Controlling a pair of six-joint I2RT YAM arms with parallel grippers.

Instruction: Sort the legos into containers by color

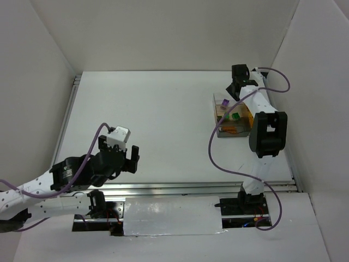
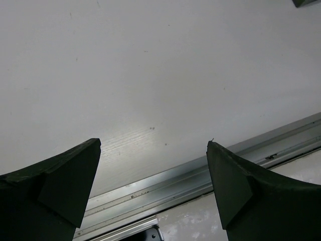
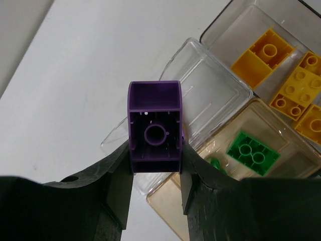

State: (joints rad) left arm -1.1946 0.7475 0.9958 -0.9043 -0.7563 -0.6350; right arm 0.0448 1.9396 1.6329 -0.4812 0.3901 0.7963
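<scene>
My right gripper (image 3: pixel 156 156) is shut on a purple lego (image 3: pixel 154 120), hollow underside facing the camera. It hangs over the empty clear compartment (image 3: pixel 210 85) at one corner of the containers (image 1: pixel 219 129). Yellow legos (image 3: pixel 281 75) lie in a neighbouring compartment. Green legos (image 3: pixel 252 153) lie in a brown-tinted one. From above, the right gripper (image 1: pixel 233 91) sits at the box's far edge. Far from the box, near the table's front left, my left gripper (image 1: pixel 131 157) stands open. Between its fingers (image 2: pixel 70 186) there is only bare table.
An aluminium rail (image 2: pixel 200 175) runs along the table's near edge under the left gripper. White walls close the table in on three sides. The right arm's purple cable (image 1: pixel 218 158) loops over the table beside the box.
</scene>
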